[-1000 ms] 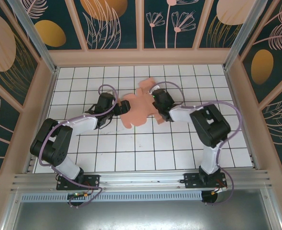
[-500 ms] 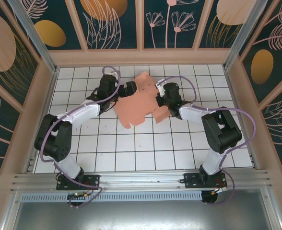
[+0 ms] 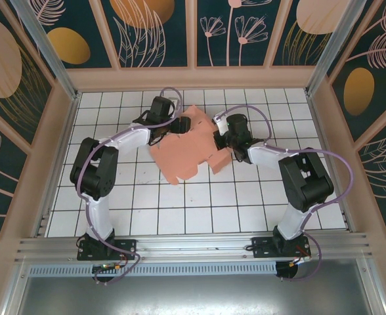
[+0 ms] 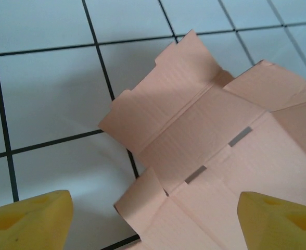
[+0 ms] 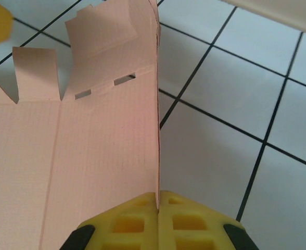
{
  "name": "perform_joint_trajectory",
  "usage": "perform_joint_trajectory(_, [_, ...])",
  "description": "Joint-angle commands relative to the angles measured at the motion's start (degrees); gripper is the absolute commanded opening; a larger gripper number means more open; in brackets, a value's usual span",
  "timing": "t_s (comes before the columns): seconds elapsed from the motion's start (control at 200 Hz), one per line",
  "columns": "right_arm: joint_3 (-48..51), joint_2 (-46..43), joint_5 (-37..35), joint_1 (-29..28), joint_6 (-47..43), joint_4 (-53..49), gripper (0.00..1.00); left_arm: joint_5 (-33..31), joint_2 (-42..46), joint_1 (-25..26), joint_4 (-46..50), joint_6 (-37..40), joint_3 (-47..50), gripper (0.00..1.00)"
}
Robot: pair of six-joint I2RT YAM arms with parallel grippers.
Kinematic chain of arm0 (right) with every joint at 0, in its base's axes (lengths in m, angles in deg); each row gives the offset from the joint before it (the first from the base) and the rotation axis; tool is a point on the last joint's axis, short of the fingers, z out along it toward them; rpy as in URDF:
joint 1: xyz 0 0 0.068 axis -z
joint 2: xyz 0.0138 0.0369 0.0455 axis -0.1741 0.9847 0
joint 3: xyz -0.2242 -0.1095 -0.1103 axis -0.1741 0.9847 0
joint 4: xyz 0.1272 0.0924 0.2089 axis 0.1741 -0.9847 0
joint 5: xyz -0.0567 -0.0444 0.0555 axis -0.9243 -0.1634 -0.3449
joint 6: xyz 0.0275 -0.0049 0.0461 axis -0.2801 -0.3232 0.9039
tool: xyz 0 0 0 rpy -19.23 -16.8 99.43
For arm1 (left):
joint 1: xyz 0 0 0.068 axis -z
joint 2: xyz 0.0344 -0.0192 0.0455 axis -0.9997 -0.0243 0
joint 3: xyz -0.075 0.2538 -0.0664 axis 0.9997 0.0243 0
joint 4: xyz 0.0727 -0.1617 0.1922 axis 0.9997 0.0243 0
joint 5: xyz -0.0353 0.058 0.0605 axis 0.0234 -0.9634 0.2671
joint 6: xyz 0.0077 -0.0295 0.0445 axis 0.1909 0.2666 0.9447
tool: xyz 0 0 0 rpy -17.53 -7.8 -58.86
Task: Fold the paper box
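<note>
Bases of both arms are sitting at the near edge of the white tiled table [image 3: 180,210], and the arms are reaching away from it toward the far half. Between the two wrists the paper box [image 3: 186,149] is spreading out as a salmon-pink die-cut blank, flaps and tabs jutting from its sides. The right gripper [image 5: 158,205] is pinching the blank's right edge. Its yellow pads [image 5: 127,224] are pressing together with the thin card caught in the seam between them, and two small slots are showing further along that panel. Beyond, at the blank's far left corner, the left gripper [image 4: 155,221] is hovering with its fingers [image 4: 30,219] standing wide apart, one on each side of a creased, flapped corner. Whether either finger is touching the card I cannot tell. Farther off, the dark flower-patterned back wall [image 3: 193,33] is closing in the workspace.
</note>
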Motion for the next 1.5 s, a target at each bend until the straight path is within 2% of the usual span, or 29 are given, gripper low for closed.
perform_joint_trajectory(0.0, [0.6, -2.4, 5.1, 0.6, -1.2, -2.9, 0.00, 1.2, -1.5, -0.3, 5.6, 11.7, -2.2, 0.76])
perform_joint_trajectory(0.15, [0.3, -2.5, 7.9, 1.0, -2.1, -5.4, 0.00, 4.7, -3.7, -0.6, 12.8, 19.0, -4.7, 0.73])
perform_joint_trajectory(0.255, [0.0, -2.3, 7.8, 1.2, -2.5, -6.2, 0.00, 8.5, -6.4, -1.1, 17.4, 19.3, -8.3, 0.71])
perform_joint_trajectory(0.42, [-0.3, -2.0, 7.5, 1.2, -2.5, -6.9, 0.00, 11.4, -7.8, -1.1, 17.7, 18.2, -9.6, 0.68])
perform_joint_trajectory(0.46, [-0.4, -1.9, 7.3, 1.2, -2.5, -7.0, 0.00, 12.1, -7.8, -1.1, 18.0, 18.0, -9.8, 0.65])
perform_joint_trajectory(0.66, [-0.5, -1.7, 6.4, 1.1, -2.6, -7.1, 0.00, 10.3, -8.7, -1.1, 19.7, 17.5, -10.1, 0.64])
perform_joint_trajectory(0.871, [-0.5, -1.7, 5.8, 1.2, -2.6, -7.3, 0.00, 13.3, -9.4, -1.1, 21.1, 17.4, -10.9, 0.57])
perform_joint_trajectory(0.996, [-0.4, -1.7, 5.9, 1.2, -2.5, -7.4, 0.00, 9.6, -9.5, -1.2, 20.3, 17.0, -10.6, 0.59])
perform_joint_trajectory(1.076, [-0.5, -1.8, 5.9, 1.2, -2.5, -7.4, 0.00, 10.1, -10.6, -1.2, 22.3, 17.5, -11.7, 0.58])
perform_joint_trajectory(1.296, [-0.6, -1.6, 5.5, 1.2, -2.6, -7.6, 0.00, 15.7, -8.3, -1.1, 21.6, 16.9, -10.4, 0.46])
perform_joint_trajectory(1.376, [-0.7, -1.6, 5.4, 1.2, -2.6, -7.6, 0.00, 17.6, -7.5, -1.2, 21.8, 16.9, -10.0, 0.36])
perform_joint_trajectory(1.496, [-0.8, -1.2, 5.3, 1.1, -2.6, -7.8, 0.00, 20.9, -7.3, -1.1, 22.3, 16.8, -9.4, 0.35])
